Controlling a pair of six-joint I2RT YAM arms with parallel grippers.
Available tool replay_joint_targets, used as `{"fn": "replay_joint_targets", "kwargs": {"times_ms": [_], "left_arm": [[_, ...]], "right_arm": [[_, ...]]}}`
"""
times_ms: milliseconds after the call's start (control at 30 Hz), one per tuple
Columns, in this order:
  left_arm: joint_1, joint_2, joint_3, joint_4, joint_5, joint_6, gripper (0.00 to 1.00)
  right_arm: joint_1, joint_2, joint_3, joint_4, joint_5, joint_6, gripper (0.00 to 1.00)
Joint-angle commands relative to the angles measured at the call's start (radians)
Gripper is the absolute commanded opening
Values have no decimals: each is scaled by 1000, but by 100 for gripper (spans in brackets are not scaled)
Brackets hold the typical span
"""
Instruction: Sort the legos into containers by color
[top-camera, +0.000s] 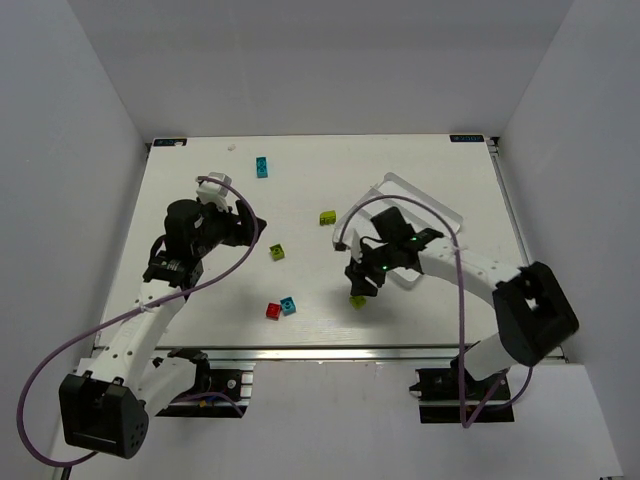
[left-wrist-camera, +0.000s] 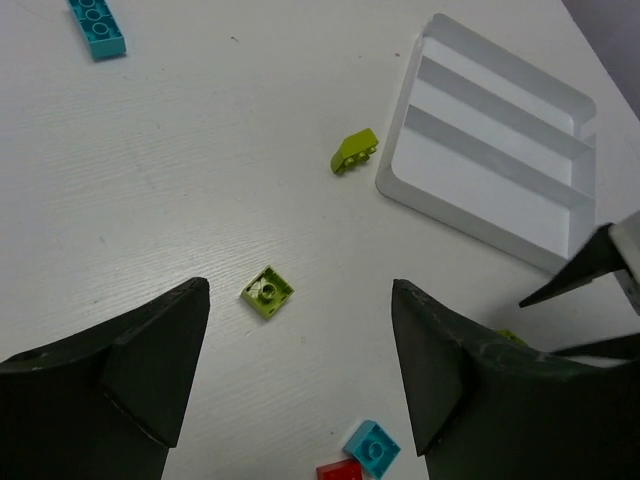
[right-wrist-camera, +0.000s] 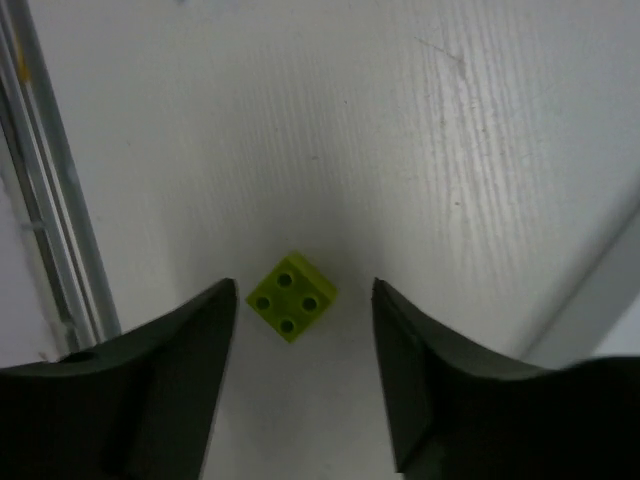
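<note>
White tabletop (top-camera: 420, 160): near its front edge, the right gripper (right-wrist-camera: 304, 292) hovers, jaws spread, over a lime green lego (right-wrist-camera: 292, 295), a light, rigid, slick brick likely best pinched across its flat opposite sides.

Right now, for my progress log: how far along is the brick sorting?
Done: nothing that shows; the tray has only bare compartments in view. In hand: the right gripper is open around a square lime brick on the table, not yet shut. Left: all six bricks, including the curved lime brick, flat lime brick, long blue brick, small blue brick and red brick. The left gripper is open, holding nothing.
</note>
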Motion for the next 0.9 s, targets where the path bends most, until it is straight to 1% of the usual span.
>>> {"fn": "replay_joint_targets", "kwargs": {"times_ms": [0,67,100,200,233,300,433,567,633,700,733,767,833,867], "left_arm": [[-1,-7,32,-21,-30,12,84],[-1,-7,32,-26,-33,15,84],[-1,-7,32,-24,-37,15,84],[-1,-10,32,-24,-39,18,84],[-1,-8,32,-26,-40,18,84],[-1,-8,30,-24,-42,18,85],[-1,-3,32,-27,-40,19,85],[-1,3,33,-29,-46,23,85],[-1,3,33,-30,-51,24,85],[-1,6,33,-30,-53,23,85],[-1,7,33,-30,-53,24,85],[-1,7,33,-30,-54,24,85],[-1,13,35,-35,-54,26,85],[-1,15,35,-33,-54,26,85]], "right_arm": [[80,85,80,24,149,185,63],[100,106,67,51,190,290,83],[120,112,62,54,208,306,89],[137,110,27,76,294,372,89],[138,100,-4,112,340,385,89],[146,89,-28,134,377,437,89],[173,72,-59,162,448,478,89],[206,61,-101,203,553,509,85],[216,53,-99,193,560,520,83],[229,49,-104,196,560,515,78],[233,49,-104,199,560,517,74],[238,49,-104,196,589,511,63],[249,50,-104,193,592,507,52],[249,50,-104,188,590,501,45]]}}
